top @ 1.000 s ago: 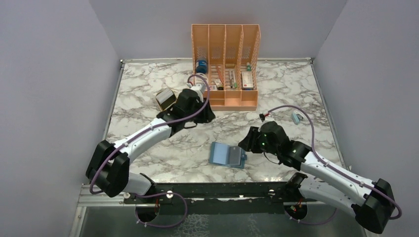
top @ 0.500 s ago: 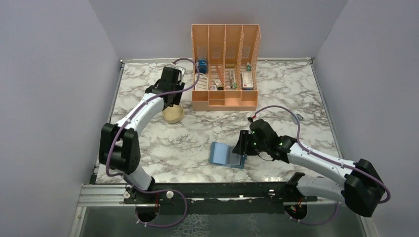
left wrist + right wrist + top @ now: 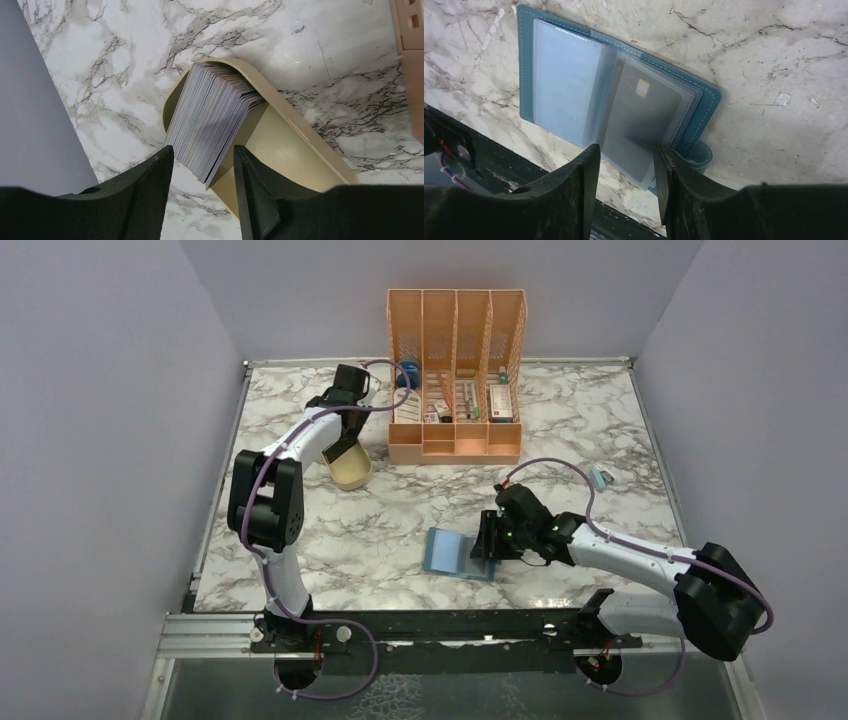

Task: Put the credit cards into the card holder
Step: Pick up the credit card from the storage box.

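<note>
With the left gripper (image 3: 202, 152) and right gripper (image 3: 626, 150) both held open and empty, several tightly stacked cards (image 3: 215, 107) could be pinched together.

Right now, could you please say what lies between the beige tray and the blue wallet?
Only bare marble table separates tray and wallet, per the top view.

Credit cards (image 3: 212, 120): thick stack of thin grey cards, on edge, fanned, leaning inside beige tray (image 3: 300, 145), left side of marble table (image 3: 600, 420). Card holder (image 3: 569, 85): teal-blue, open flat near table's front edge, clear sleeves up. One grey chip card (image 3: 644, 120) inside sleeve. Snap tab (image 3: 699, 155) sticking out at side.
</note>
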You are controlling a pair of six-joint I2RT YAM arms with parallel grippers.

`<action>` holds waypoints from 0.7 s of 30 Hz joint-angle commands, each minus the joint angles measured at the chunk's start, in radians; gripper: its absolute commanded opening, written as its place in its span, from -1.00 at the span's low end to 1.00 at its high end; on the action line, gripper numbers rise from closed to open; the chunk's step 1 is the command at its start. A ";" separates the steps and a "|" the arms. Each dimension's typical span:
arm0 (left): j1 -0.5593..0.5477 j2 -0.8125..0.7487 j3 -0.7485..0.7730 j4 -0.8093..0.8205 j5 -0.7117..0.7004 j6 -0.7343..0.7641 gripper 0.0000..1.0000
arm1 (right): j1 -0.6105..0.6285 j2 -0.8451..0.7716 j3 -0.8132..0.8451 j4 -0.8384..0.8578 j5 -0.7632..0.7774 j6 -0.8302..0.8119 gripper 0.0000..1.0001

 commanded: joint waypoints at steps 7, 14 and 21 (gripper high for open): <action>0.000 0.056 0.032 0.008 0.019 0.082 0.01 | 0.005 0.017 0.014 0.036 0.029 -0.018 -0.13; 0.000 0.075 0.029 0.008 -0.007 0.104 0.01 | 0.005 0.024 0.022 0.033 0.025 -0.022 -0.14; 0.000 0.108 0.049 0.005 -0.059 0.114 -0.05 | 0.006 0.012 0.015 0.034 0.027 -0.017 -0.14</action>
